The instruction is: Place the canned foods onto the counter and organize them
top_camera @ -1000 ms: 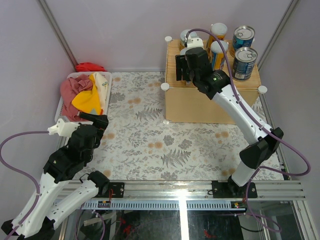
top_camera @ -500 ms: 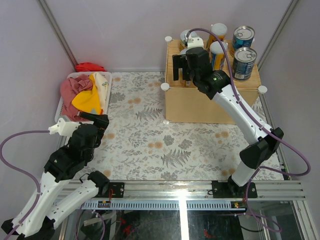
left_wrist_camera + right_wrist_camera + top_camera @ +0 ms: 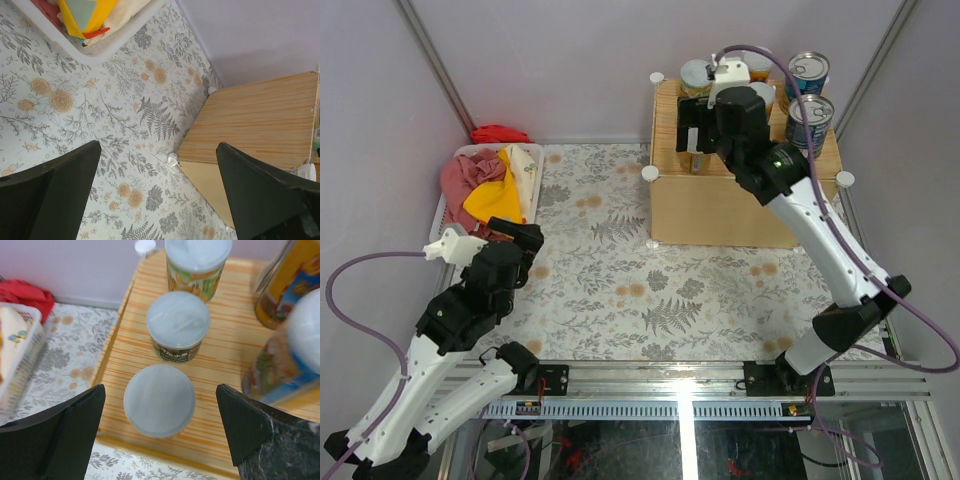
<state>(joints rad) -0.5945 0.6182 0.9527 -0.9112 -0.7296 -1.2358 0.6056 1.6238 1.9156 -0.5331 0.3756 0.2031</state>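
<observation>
Top camera is looking down from behind the bases; right wrist is peering closely onto the counter (image 3: 222,367); left wrist is viewing it from afar.

Pale-lidded cans (image 3: 178,325): three
Blue-labelled tins (image 3: 807,72): two
Orange-yellow jars (image 3: 287,280): two
Wooden counter (image 3: 720,205): one
White basket (image 3: 537,185): one

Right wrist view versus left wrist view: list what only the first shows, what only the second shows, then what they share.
Only right wrist: three short pale-lidded cans in a row on the light wood-grain counter, orange-yellow jars beside them, a red cloth by the wall. Only left wrist: the yellow cloth in the white plastic basket and the counter's pale side panel. Both: that counter, the basket, the floral table cover.
</observation>
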